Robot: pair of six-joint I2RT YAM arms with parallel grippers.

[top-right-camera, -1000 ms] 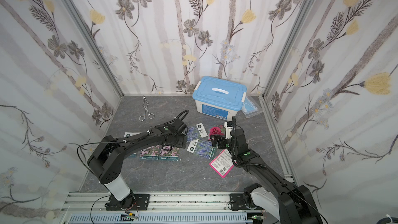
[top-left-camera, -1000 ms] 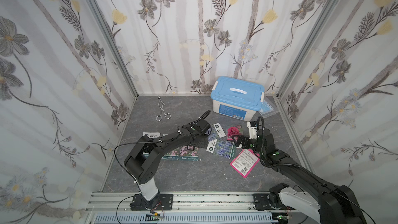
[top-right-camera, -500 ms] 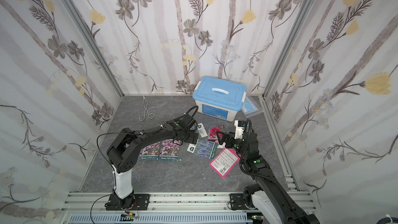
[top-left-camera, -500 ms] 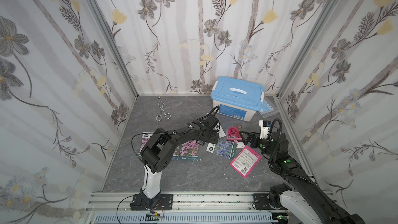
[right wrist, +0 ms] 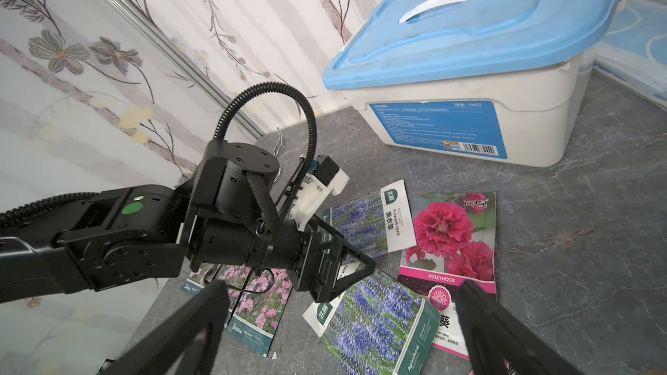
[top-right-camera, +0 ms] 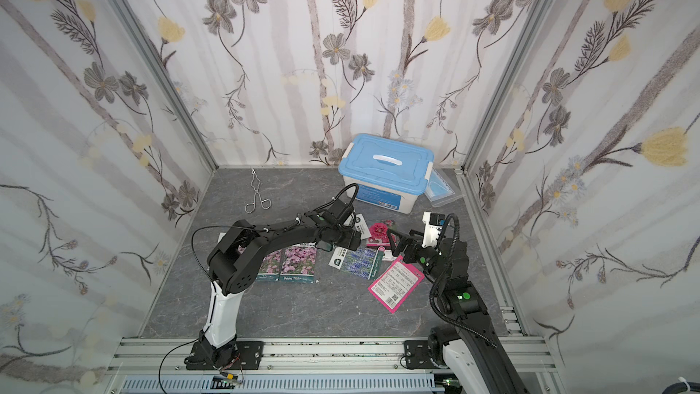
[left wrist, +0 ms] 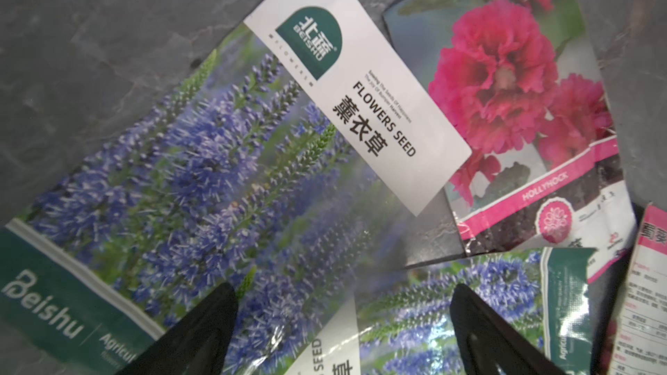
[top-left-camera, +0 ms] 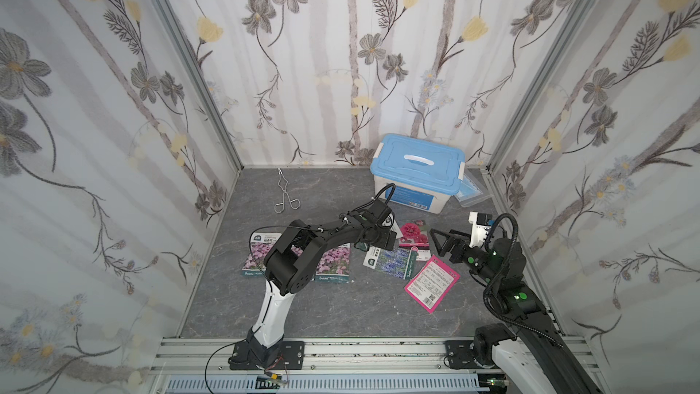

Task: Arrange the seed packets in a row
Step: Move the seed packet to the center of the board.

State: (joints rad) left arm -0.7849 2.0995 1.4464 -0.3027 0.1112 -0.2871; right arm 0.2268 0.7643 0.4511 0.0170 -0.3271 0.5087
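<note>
Grey tabletop (top-left-camera: 341, 308) bears the packets loose. One lavender packet (left wrist: 216, 174) lies directly under and ahead of the left gripper (left wrist: 341, 288), whose jaws stand wide and empty. Its long axis slants across their closing line, and its white header end, farthest out, overlaps the hollyhock packet (left wrist: 505, 84). A second lavender packet (left wrist: 451, 319) lies beneath the fingertips, touching or overlapping the first. The right gripper (top-left-camera: 437, 242), also spread and empty, hovers beyond the hollyhock packet, so the left arm is nearer. Three pink-flower packets (top-left-camera: 333, 263) lie back toward its base, probably the row's start.
</note>
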